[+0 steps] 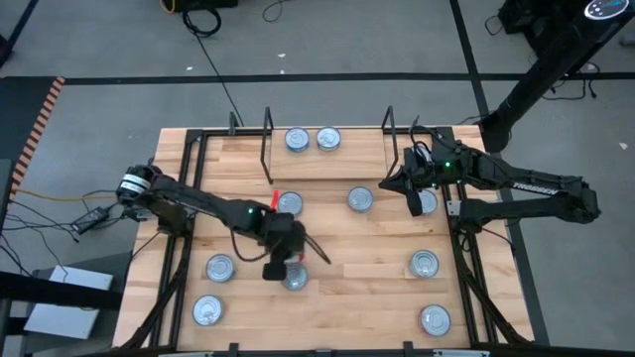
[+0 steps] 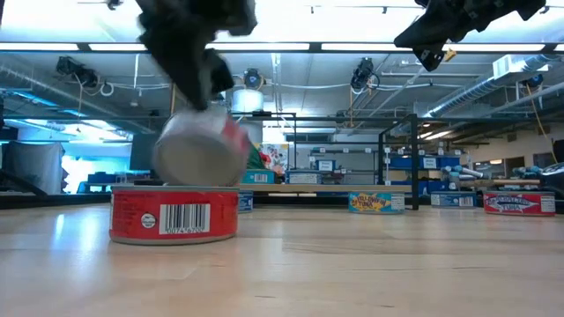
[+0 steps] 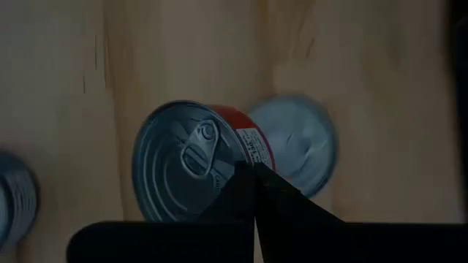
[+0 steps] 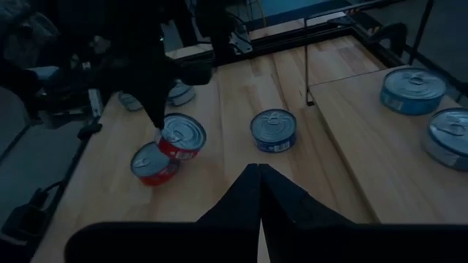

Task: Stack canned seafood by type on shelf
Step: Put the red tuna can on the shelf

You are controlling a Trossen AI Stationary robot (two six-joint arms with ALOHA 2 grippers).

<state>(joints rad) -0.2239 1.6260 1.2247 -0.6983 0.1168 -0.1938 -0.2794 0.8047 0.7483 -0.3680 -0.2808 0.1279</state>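
Wooden table [image 1: 377,258] | left claw [image 4: 162,126] pinching tilted red tin [image 4: 181,137] | grip point hidden

Low view: left pincer [image 2: 198,75] + tilted can [image 2: 201,151] blurred; right arm [image 2: 467,22] cut off at top edge.

Seen from above, two tins [image 1: 313,139] sit side by side on the shelf [image 1: 327,159] at the table's [image 1: 377,248] far edge, between two wire uprights [image 1: 266,144]. Nearer the middle, one tin [image 1: 360,199] lies alone. At the front left, the left gripper [image 4: 157,120] holds a tilted tin [image 2: 201,150] above another tin [image 2: 174,214] (barely touching, if at all). Two more tins [image 1: 428,292] lie down the right side.
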